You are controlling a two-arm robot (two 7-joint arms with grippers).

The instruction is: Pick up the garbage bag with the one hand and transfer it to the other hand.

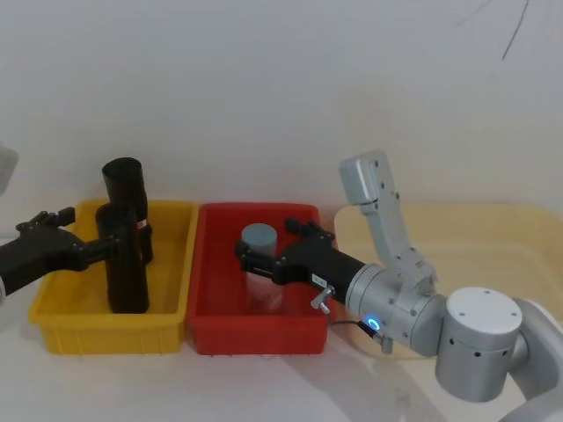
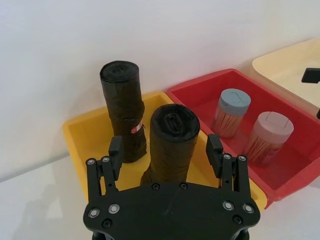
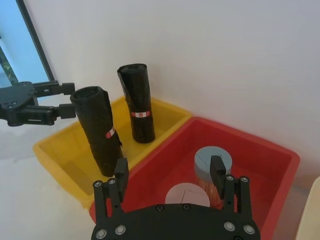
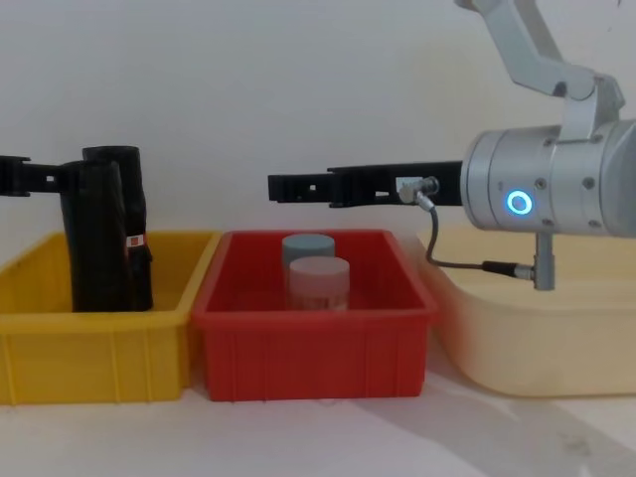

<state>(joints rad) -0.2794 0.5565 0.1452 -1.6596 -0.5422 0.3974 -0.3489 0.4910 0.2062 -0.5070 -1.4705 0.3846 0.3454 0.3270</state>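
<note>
1. Garbage bag comes last in size, so begin with what holds it. A white tabletop carries, from the robot's left to its right, a yellow bin, a red bin and a pale cream tub.
2. The other hand hangs over the red bin, above a grey-lidded jar and a pink-lidded jar. Its jaws are spread and empty, pointing toward the yellow bin and well apart from the bag.
3. The bag stands upright in the near part of the yellow bin, its long axis vertical. It is just in front of a like black roll that stands nearer the wall.
4. The one hand reaches in level from the robot's left. Its jaws are spread on either side of the bag's upper part, and the left wrist view shows a slim gap at each side, so nothing is pinched yet.
5. The bag lies squarely between the left jaws with its axis crossing their closing line. A plain squeeze looks enough, followed by a lift and a sideways carry toward the right jaws.
6. A small white-and-red label is on each roll; the rear roll is the one to leave.
</note>
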